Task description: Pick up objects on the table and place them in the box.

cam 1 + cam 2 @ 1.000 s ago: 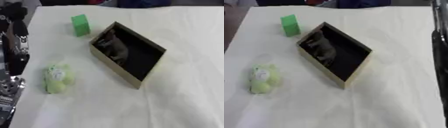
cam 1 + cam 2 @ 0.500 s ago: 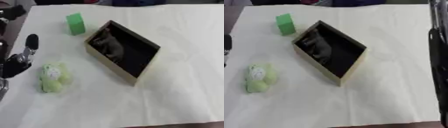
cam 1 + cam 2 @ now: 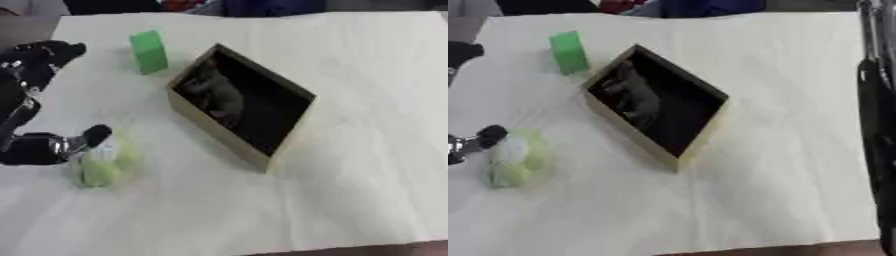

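Cream-white cloth covers the table (image 3: 367, 75) before me, and on it sits a shallow rectangular cardboard box (image 3: 240, 106) with tan walls and a dark inside, turned so one corner points toward me. Something grey and crumpled (image 3: 214, 95) lies in the far-left part of the box; I cannot make out what it is. Beyond the box's far-left corner, a little apart from it, stands a bright green upright block (image 3: 149, 51). Near my left side, well clear of the box, lies a pale yellow-green soft toy (image 3: 103, 164) with a white patch on its upper part. My left hand (image 3: 39, 148) comes in from the left edge, black with a silver joint, and one dark rounded fingertip (image 3: 94, 134) hovers above the toy, not touching it. My fingers there look spread rather than closed round the toy, with nothing clamped between them. More of my left arm (image 3: 33, 62) shows higher up along the same edge. My right arm (image 3: 877, 115) runs as a dark strip down the right side of the right eye view; its hand does not show.
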Motion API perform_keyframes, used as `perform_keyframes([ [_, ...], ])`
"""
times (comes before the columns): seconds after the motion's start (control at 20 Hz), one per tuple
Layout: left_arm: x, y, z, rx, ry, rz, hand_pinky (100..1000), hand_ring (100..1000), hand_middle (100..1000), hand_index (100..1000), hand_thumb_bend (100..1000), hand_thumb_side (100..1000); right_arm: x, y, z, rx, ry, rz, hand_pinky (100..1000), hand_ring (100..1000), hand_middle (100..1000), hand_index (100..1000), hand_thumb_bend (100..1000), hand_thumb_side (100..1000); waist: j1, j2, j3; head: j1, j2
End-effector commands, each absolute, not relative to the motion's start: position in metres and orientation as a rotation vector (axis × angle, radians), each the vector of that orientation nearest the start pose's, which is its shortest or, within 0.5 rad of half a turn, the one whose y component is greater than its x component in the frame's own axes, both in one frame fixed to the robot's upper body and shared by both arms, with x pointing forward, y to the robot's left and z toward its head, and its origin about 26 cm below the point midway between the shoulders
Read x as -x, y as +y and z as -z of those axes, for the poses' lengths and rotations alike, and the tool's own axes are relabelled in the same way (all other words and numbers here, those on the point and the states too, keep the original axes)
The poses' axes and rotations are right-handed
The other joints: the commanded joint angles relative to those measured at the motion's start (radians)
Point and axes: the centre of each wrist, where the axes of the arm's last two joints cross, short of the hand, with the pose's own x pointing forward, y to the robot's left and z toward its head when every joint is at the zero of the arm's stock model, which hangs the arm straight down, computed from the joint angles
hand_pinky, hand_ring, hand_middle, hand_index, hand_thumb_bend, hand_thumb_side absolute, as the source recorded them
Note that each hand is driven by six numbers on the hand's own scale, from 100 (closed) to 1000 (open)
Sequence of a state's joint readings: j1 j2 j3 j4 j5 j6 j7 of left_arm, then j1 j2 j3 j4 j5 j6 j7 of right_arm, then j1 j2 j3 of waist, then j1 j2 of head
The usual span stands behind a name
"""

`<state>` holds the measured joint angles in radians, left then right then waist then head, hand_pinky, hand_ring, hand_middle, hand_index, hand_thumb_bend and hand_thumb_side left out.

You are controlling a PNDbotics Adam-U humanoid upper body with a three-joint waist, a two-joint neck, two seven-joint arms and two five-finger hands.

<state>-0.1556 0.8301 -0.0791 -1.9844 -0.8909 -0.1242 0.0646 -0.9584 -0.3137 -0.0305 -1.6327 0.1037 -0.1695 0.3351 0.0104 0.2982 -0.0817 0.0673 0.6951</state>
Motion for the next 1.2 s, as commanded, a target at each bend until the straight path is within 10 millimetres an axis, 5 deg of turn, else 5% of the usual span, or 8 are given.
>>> perform_keyframes([
  [0.05, -0.278, 0.326, -0.212, 1.774, 2.273, -2.044, 860, 886, 820, 991, 654, 1000, -0.375, -0.21, -0.358, -0.182, 3.289, 1.149, 1000, 955, 877, 896, 112, 704, 0.002, -0.023, -0.001, 0.001, 0.005],
  [0.55, -0.275, 0.324, -0.204, 1.795, 2.093, -2.523, 910, 934, 870, 1000, 822, 962, -0.374, -0.207, -0.357, -0.177, 3.286, 1.166, 1000, 956, 877, 896, 106, 722, 0.002, -0.019, -0.006, 0.01, -0.002],
  [0.8, -0.276, 0.321, -0.204, 1.813, 2.046, -2.745, 895, 912, 845, 1000, 693, 764, -0.375, -0.207, -0.356, -0.174, 3.289, 1.176, 1000, 957, 877, 896, 108, 734, 0.003, -0.019, -0.009, 0.013, -0.007],
  [1.2, -0.276, 0.319, -0.201, 1.747, 2.103, -2.892, 885, 905, 845, 1000, 535, 679, -0.374, -0.207, -0.356, -0.175, 3.296, 1.175, 1000, 957, 876, 895, 111, 747, 0.006, -0.015, -0.014, 0.015, -0.014],
])
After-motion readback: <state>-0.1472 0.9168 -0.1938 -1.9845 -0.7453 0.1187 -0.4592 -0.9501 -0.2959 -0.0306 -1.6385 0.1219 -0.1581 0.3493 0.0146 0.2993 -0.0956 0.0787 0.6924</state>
